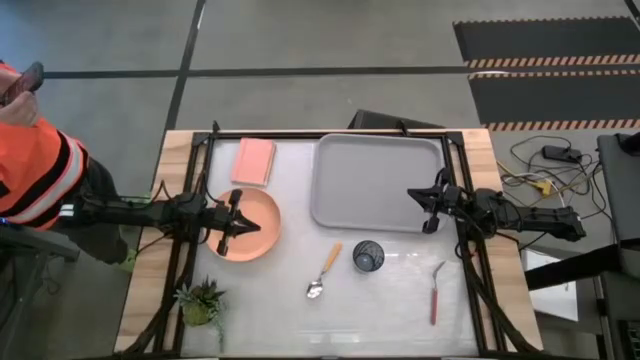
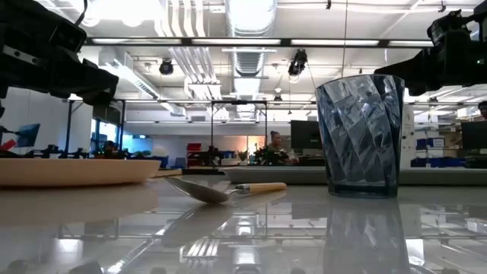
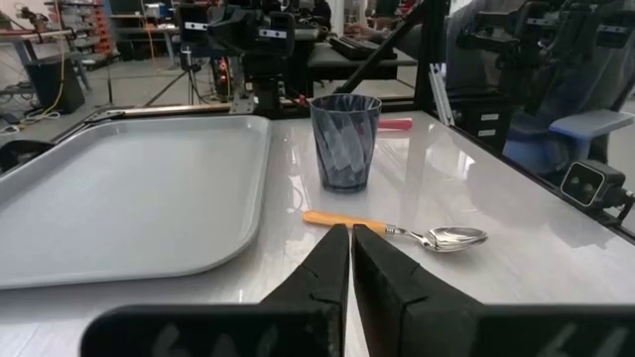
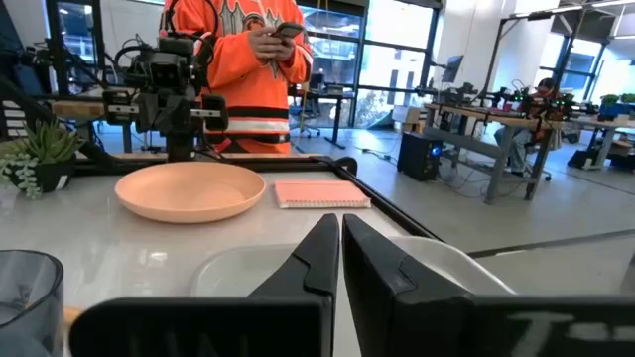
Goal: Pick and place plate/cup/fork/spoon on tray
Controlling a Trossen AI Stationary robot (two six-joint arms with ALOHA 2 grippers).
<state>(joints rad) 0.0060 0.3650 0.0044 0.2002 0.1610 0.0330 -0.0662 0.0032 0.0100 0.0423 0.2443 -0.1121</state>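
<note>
The salmon-orange plate (image 1: 262, 205) rests on the table at the left. My left gripper (image 1: 252, 224) hovers above it, shut and empty, as the left wrist view (image 3: 350, 236) shows. The light-grey tray (image 1: 370, 175) lies at the far right. My right gripper (image 1: 415, 197) hangs over its right part, shut and empty, as the right wrist view (image 4: 338, 226) shows. The blue-grey cup (image 1: 367, 257) stands upright near the tray's near edge. The orange-handled spoon (image 1: 322, 272) lies to its left. The red-handled fork (image 1: 437, 290) lies to its right.
A pink rectangular pad (image 1: 253, 160) lies at the far edge behind the plate. A small potted plant (image 1: 203, 303) stands at the near left corner. A person in an orange jacket (image 1: 30, 160) stands beyond the table's left edge.
</note>
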